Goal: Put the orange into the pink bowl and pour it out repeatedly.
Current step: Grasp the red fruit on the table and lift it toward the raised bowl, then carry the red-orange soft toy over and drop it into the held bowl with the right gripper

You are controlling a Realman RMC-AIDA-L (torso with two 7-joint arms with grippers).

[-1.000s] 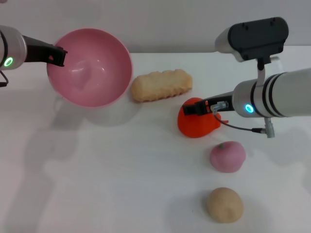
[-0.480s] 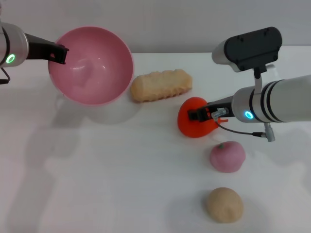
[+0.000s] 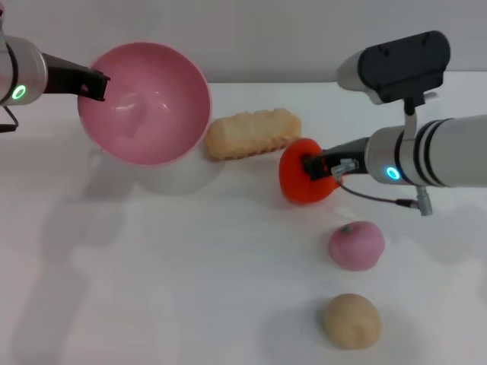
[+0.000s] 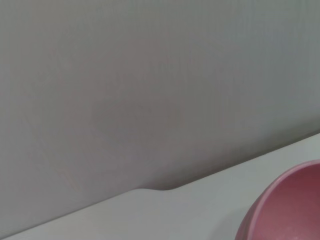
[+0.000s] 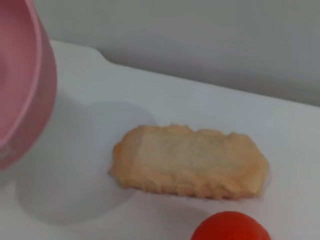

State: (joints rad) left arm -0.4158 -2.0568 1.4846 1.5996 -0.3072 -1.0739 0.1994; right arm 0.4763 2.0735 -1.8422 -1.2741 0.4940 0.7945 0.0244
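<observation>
The pink bowl [image 3: 144, 103] is held tilted above the table at the far left, its opening facing me and empty. My left gripper [image 3: 95, 84] is shut on its left rim. The bowl's edge shows in the left wrist view [image 4: 285, 210] and the right wrist view [image 5: 20, 85]. The orange [image 3: 304, 181] is right of centre, still on the table. My right gripper [image 3: 316, 166] is closing on it from the right. The orange's top also shows in the right wrist view [image 5: 230, 227].
A beige ridged biscuit [image 3: 253, 133] lies between the bowl and the orange, also in the right wrist view [image 5: 190, 160]. A pink peach-like fruit [image 3: 356, 245] and a beige round lump [image 3: 351, 320] lie at the near right. A grey wall stands behind the table.
My right gripper is closing on the orange. The bowl in my left gripper has shifted a little to the right.
</observation>
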